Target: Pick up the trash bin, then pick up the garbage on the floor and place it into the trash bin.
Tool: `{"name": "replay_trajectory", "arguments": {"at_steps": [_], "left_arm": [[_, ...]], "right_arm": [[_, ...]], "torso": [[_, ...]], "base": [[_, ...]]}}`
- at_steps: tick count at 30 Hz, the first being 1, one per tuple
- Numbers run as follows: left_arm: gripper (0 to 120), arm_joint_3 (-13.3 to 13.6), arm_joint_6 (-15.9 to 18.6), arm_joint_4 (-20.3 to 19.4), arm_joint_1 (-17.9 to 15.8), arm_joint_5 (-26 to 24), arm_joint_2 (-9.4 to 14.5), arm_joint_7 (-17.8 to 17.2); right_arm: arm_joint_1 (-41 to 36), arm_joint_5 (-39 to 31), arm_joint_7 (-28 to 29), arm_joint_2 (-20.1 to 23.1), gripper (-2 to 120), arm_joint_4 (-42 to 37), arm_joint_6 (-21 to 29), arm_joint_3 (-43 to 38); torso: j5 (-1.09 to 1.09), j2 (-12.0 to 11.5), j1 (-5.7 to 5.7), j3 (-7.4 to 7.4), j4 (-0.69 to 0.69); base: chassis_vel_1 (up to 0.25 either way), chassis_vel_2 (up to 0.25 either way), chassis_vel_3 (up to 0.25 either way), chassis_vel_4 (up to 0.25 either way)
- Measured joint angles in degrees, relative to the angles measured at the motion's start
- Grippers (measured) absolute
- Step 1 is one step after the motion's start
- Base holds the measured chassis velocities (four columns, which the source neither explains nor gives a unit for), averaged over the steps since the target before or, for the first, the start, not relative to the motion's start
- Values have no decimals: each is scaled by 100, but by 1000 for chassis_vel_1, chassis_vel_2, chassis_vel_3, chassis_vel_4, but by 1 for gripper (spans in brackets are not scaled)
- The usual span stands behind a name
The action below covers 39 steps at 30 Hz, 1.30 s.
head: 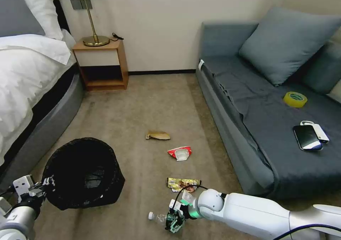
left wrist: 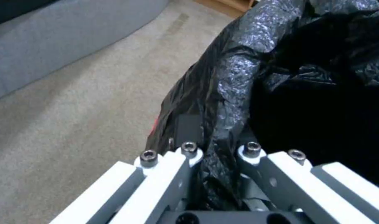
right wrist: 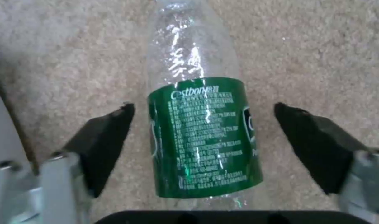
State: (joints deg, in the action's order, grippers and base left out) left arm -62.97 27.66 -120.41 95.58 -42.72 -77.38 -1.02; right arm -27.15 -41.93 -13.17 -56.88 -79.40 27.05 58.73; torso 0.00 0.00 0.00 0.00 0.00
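Observation:
The trash bin, lined with a crinkly black bag, is at the lower left of the head view, by the bed. My left gripper is shut on its near rim; in the left wrist view the left gripper pinches the bag's folded edge on the trash bin. The garbage lies on the carpet: a tan crumpled paper, a red-white packet, a yellow-brown wrapper and a clear bottle. My right gripper is low over the bottle. The right gripper is open, one finger on each side of the green label, not touching it.
A grey sofa runs along the right, carrying a yellow tape roll and a black phone. The bed is at the left, and a wooden nightstand with a lamp stands by the far wall. Open carpet lies between them.

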Motion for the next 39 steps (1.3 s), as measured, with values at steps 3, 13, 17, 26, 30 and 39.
{"name": "replay_trajectory", "arguments": {"at_steps": [3, 13, 17, 26, 30, 39], "left_arm": [[4, -1, -12, 23, 1, -9, 4, 9], [4, -1, -33, 43, -13, -15, 7, 13], [4, 44, -37, 57, -22, 23, -20, 15], [4, 208, -45, 47, -47, 195, -154, 18], [4, 229, -48, 29, -49, 252, -183, 20], [4, 328, -45, -57, -69, 401, -259, 21]], "right_arm": [[-1, 8, 0, -19, 73, 37, 28, 6], [-45, 50, -14, 36, 35, 21, 28, -36], [-51, 57, 16, 105, 23, -72, 29, -182], [-74, -26, 270, 494, 16, -730, 17, -1212], [-74, 38, 297, 692, 16, -1072, -33, -1696], [190, -382, 328, 787, 16, -1832, -138, -2903]], "torso": [[0, 0, 0, 0, 0], [1, 0, 0, 0, 0], [0, 0, 0, 0, 0], [0, 0, 0, 0, 0], [0, 0, 0, 0, 0], [0, 0, 0, 0, 0]], "base": [[0, 0, 0, 0], [0, 0, 0, 0], [0, 0, 0, 0], [0, 0, 0, 0], [0, 0, 0, 0], [0, 0, 0, 0]]}}
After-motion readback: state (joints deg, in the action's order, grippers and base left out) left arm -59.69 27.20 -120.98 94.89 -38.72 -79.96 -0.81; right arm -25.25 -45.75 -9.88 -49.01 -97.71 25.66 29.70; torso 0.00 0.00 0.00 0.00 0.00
